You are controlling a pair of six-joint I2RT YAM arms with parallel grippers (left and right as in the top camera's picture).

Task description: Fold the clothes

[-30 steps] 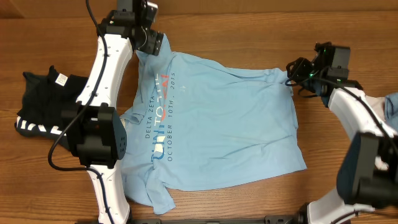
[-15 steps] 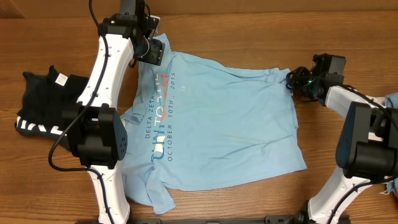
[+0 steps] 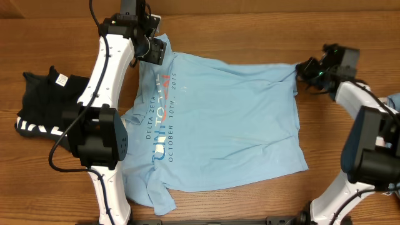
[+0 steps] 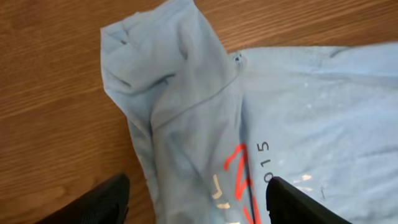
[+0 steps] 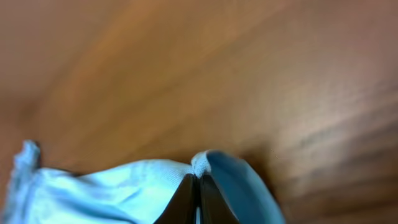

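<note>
A light blue T-shirt (image 3: 225, 119) with red and white print lies spread flat on the wooden table. My left gripper (image 3: 152, 51) is open over the shirt's far left corner; both fingers straddle the bunched sleeve (image 4: 168, 87) without closing on it. My right gripper (image 3: 302, 66) is shut on the shirt's far right corner and pulls it taut. The right wrist view shows the closed fingers (image 5: 198, 186) pinching a fold of blue fabric (image 5: 124, 186).
A black garment with white trim (image 3: 44, 103) lies in a heap at the left edge of the table. A bit of blue fabric (image 3: 394, 106) shows at the right edge. Bare wood (image 3: 250, 31) runs along the far side.
My right gripper has moved right and slightly away with the shirt corner, stretching the top hem straighter. My left gripper has barely moved.
</note>
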